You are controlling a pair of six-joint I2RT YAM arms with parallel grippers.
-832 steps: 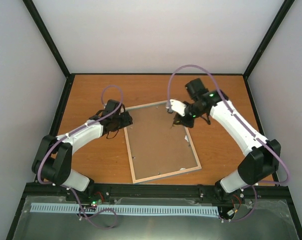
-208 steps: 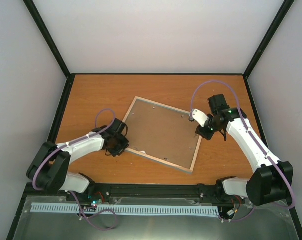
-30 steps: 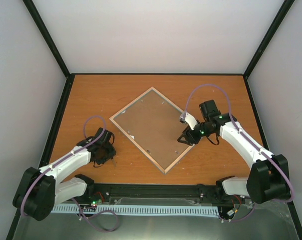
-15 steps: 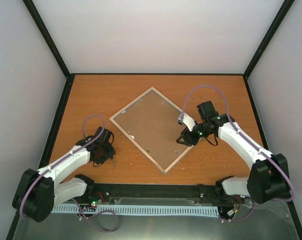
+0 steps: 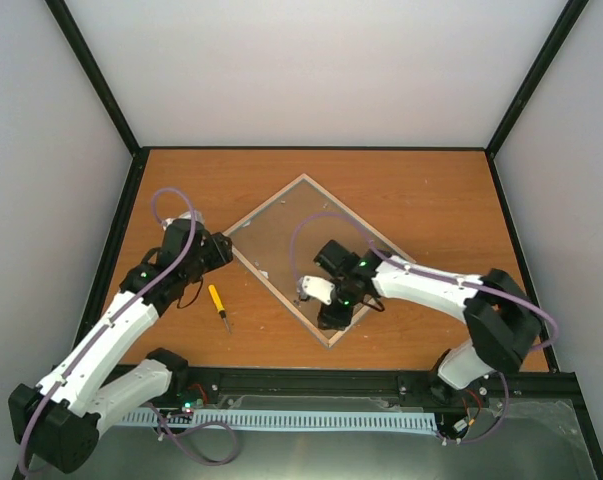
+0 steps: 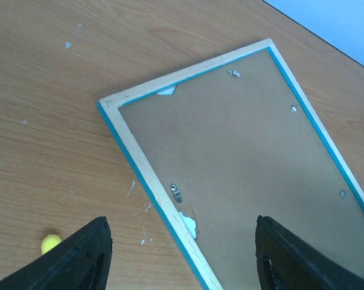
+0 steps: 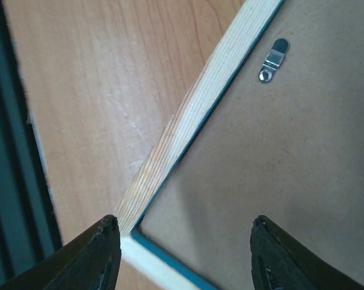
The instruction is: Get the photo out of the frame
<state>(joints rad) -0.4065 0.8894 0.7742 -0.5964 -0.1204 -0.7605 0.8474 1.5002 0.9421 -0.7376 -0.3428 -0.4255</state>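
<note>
**A:** Where's the photo?

**B:** I can't see it. The frame [image 5: 271, 286] lies face down with its brown backing board [image 6: 248, 163] up, so I judge the photo is underneath, not yet out. One corner sits right under my right tool [image 7: 185, 223], another just ahead of my left tool [image 6: 182, 220]. Both tools stand wide, holding nothing.

**A:** Which step?

**B:** Freeing the backing. Next I'd swing the metal clips [image 7: 272, 62] aside. The yellow screwdriver [image 5: 218, 305] lies on the desk [image 5: 431, 200], on the near side of my left tool.
</note>
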